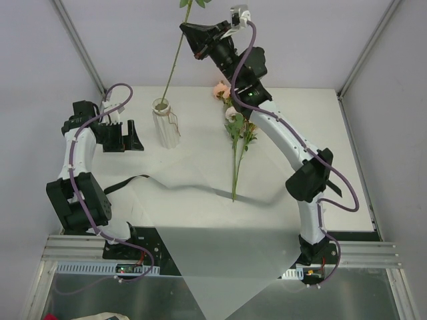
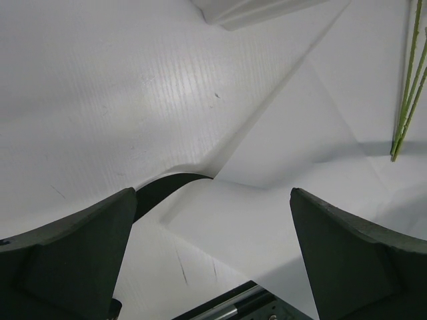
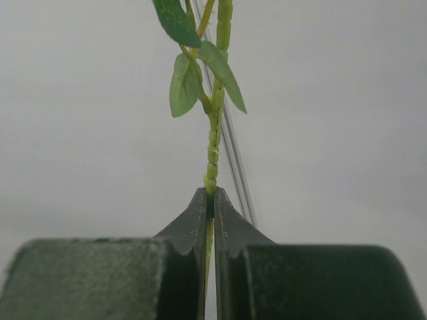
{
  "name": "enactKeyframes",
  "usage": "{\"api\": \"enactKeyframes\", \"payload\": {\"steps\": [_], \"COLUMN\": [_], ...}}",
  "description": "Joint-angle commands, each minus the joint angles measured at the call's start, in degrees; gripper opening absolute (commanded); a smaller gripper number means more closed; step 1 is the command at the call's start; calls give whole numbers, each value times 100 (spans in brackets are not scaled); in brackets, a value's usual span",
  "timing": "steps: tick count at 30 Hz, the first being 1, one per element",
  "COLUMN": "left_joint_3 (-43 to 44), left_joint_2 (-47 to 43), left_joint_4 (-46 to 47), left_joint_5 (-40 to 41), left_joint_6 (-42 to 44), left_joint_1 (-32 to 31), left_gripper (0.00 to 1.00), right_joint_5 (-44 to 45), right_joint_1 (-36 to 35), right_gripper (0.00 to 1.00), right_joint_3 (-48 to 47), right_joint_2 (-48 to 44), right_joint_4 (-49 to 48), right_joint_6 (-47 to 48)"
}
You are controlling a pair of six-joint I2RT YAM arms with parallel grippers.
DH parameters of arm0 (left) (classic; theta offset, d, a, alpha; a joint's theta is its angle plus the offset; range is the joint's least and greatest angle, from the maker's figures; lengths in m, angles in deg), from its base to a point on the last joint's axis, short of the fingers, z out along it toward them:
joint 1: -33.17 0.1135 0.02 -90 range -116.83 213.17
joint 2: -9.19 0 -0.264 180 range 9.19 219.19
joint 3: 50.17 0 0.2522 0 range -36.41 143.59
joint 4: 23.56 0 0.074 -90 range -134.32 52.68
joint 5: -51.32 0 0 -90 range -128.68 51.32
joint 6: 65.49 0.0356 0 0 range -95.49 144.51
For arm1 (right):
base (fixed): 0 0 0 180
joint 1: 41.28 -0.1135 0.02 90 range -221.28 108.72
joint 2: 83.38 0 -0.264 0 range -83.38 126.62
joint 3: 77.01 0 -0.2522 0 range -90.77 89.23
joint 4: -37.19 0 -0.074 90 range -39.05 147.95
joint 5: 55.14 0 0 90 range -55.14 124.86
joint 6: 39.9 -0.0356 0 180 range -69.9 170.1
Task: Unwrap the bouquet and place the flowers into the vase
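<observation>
The right gripper (image 1: pixel 190 32) is pinching one stem (image 1: pixel 175 63), seemingly standing in the vase (image 1: pixel 165 127); the left gripper (image 1: pixel 131 139) is idling wide open just left of it. The other flowers (image 1: pixel 237 137) are lying unwrapped to its right.

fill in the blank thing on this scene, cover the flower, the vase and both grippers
1. The right gripper is shut on a thin green ____.
2. The held flower reaches down with its lower end into the mouth of the ____.
3. The left gripper has its jaws ____, with nothing between them.
4. The spread-out sheet of paper is ____ in colour.

Missing words: stem; vase; open; white.
</observation>
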Motion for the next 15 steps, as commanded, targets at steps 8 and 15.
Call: {"api": "enactKeyframes", "payload": {"steps": [8,15], "left_joint_3": [128,145], "left_joint_2": [-398,-601], "left_joint_4": [-257,-345], "left_joint_5": [-101,-101], "left_joint_6": [303,400], "left_joint_1": [33,33], "left_gripper": [99,99], "right_joint_5": [487,241], "right_joint_1": [4,-31], "right_gripper": [0,0], "right_joint_3": [-883,-936], "right_joint_2": [915,1117], "right_joint_4": [-1013,-769], "right_joint_6": [765,1011]}}
